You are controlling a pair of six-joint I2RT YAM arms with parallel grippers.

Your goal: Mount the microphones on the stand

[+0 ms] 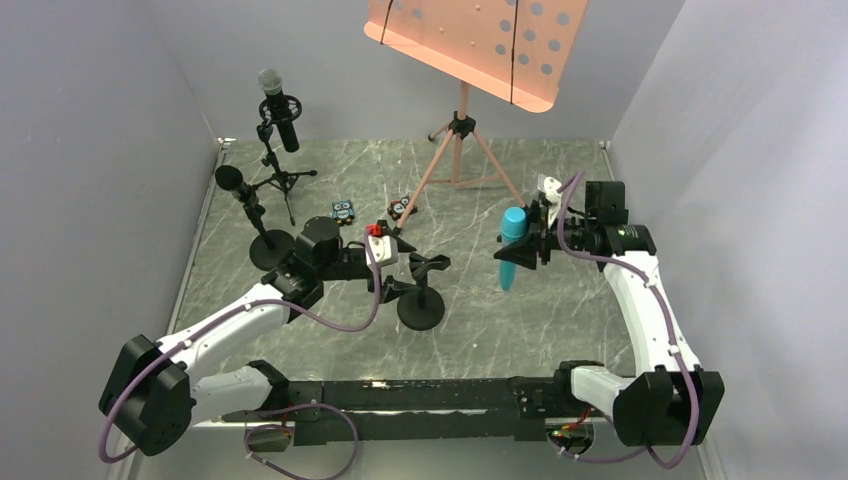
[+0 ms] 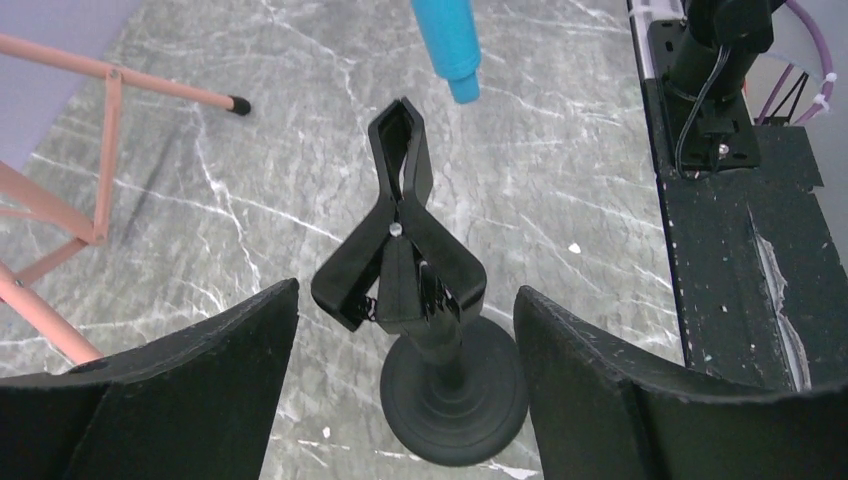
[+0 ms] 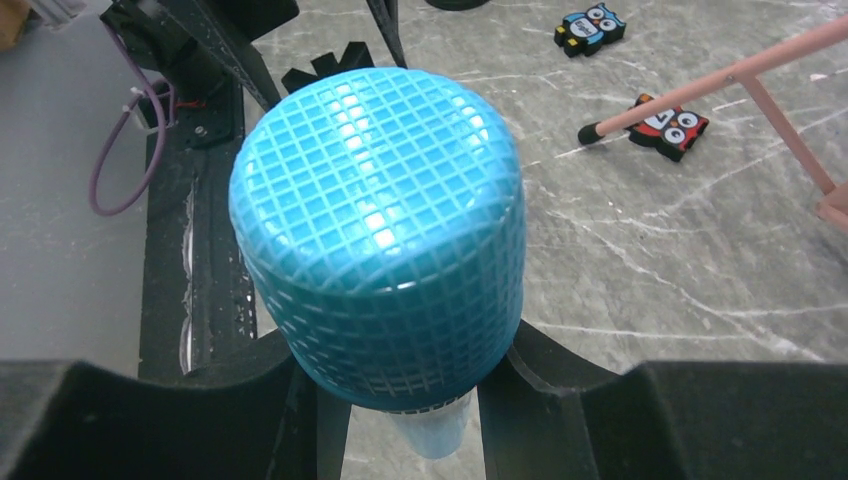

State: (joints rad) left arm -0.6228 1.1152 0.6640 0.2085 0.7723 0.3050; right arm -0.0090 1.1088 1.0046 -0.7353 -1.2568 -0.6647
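Within right end effector (image 3: 400,420), turquoise microphone (image 3: 378,230), handle mostly hidden behind head

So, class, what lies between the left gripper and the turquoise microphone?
The empty black clip stand, between the open left gripper's fingers, touching neither; shown in the left wrist view.

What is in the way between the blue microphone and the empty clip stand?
Nothing I can see. The turquoise microphone, held in the right gripper, hangs apart from the clip stand, with only bare table between.
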